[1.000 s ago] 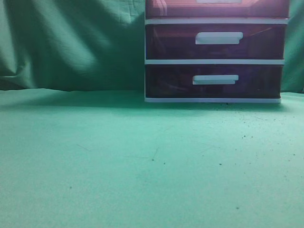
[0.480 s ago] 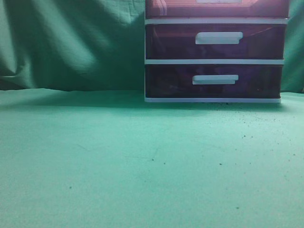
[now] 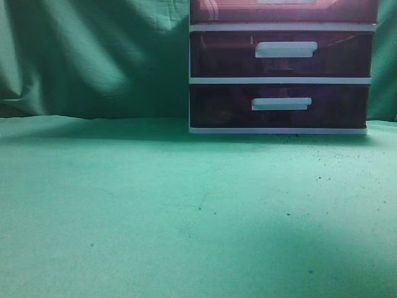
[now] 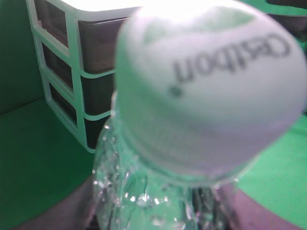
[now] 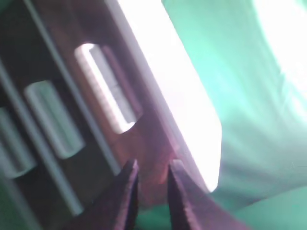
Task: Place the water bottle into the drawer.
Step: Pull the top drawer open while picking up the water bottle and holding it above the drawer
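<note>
Clear water bottle [image 4: 158,201], white printed cap [image 4: 211,91].

Neither arm shows in the exterior view. In the right wrist view the right gripper [image 5: 152,184] reaches up from the bottom edge, its two dark fingers [image 5: 125,194] tapering to tips that stand a narrow gap apart, with nothing between them (the picture is blurred, so the gap's true width is hard to judge). In the left wrist view the left gripper [image 4: 158,218] is almost wholly hidden; only dim shapes low down, perhaps its fingers, flank what it seems to hold.
</note>
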You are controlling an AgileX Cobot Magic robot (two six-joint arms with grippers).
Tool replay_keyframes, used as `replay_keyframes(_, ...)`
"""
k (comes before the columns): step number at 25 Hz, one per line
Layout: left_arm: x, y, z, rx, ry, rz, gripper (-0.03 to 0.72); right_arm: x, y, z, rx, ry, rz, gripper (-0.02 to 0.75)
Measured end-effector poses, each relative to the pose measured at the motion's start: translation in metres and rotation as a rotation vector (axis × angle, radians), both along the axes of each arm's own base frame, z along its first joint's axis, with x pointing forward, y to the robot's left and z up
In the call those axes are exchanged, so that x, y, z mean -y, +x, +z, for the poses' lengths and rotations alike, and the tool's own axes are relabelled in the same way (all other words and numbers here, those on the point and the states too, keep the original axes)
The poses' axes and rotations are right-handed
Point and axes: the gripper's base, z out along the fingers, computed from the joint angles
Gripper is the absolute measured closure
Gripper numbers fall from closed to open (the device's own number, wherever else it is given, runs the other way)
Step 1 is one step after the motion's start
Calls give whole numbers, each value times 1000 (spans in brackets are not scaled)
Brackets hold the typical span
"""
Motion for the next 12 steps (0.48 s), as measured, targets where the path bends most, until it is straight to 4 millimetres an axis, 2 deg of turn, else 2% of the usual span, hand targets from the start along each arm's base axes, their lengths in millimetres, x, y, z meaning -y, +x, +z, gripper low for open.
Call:
replay_keyframes(4, 0, 0, 0, 0, 0, -1, 406, -10, 33, -22, 87, -140, 28, 419)
replay_keyframes(8, 0, 0, 0, 0, 0, -1, 406, -22, 62, -47, 48, -224, 77, 426)
replay_keyframes(9, 0, 0, 0, 0, 0, -1, 406, -24, 68, -50, 44, -231, 80, 426)
replay_keyframes(10, 0, 0, 0, 0, 0, -1, 406, -25, 75, -52, 45, -236, 82, 385)
replay_keyframes(12, 0, 0, 0, 0, 0, -1, 406, -28, 86, -54, 53, -245, 86, 400)
